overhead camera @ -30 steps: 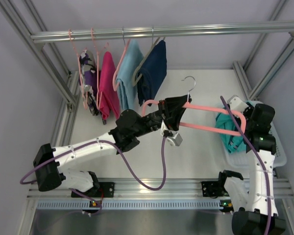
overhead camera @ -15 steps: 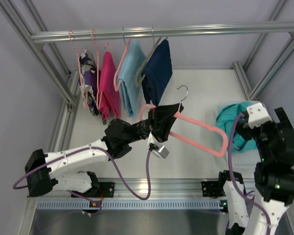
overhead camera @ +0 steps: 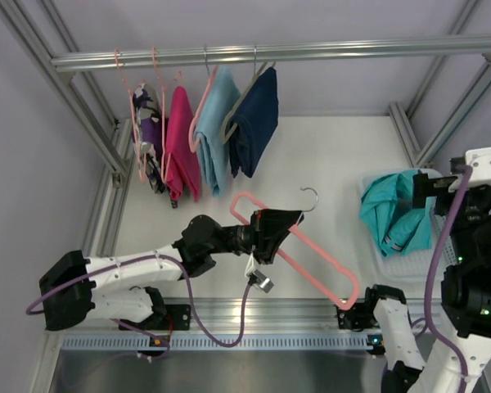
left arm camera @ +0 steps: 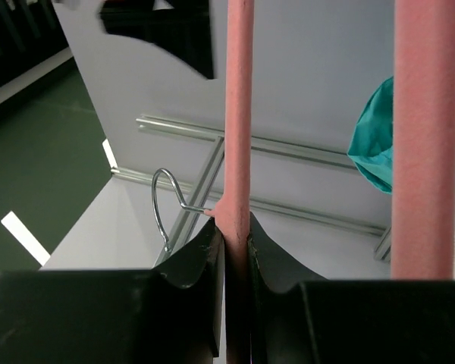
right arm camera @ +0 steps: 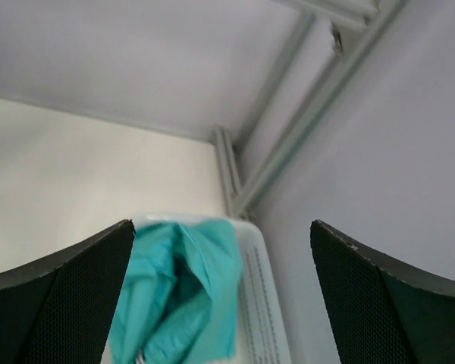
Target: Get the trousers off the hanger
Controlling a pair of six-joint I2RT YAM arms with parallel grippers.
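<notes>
The salmon-pink hanger point(overhead camera: 311, 250) is bare and slants from upper left to lower right over the table, its silver hook point(overhead camera: 310, 196) pointing away. My left gripper point(overhead camera: 272, 231) is shut on its upper bar close to the hook; the left wrist view shows the hanger point(left arm camera: 239, 114) pinched between the jaws of that gripper point(left arm camera: 236, 236). The teal trousers point(overhead camera: 393, 217) lie crumpled in a white bin point(overhead camera: 403, 266) at the right. My right gripper point(overhead camera: 434, 190) hangs open, high above them. In the right wrist view the trousers point(right arm camera: 178, 296) lie far below the gripper point(right arm camera: 221, 227), which holds nothing.
A rail point(overhead camera: 311, 53) at the back carries hangers with a magenta garment point(overhead camera: 180, 147), a sky-blue one point(overhead camera: 218, 127), a navy one point(overhead camera: 255, 119) and purple items point(overhead camera: 147, 131). Aluminium frame posts point(overhead camera: 450, 115) flank the table.
The right gripper opened, let the trousers drop into the bin and rose. The left arm drew the now bare hanger toward the near edge and tilted it.
</notes>
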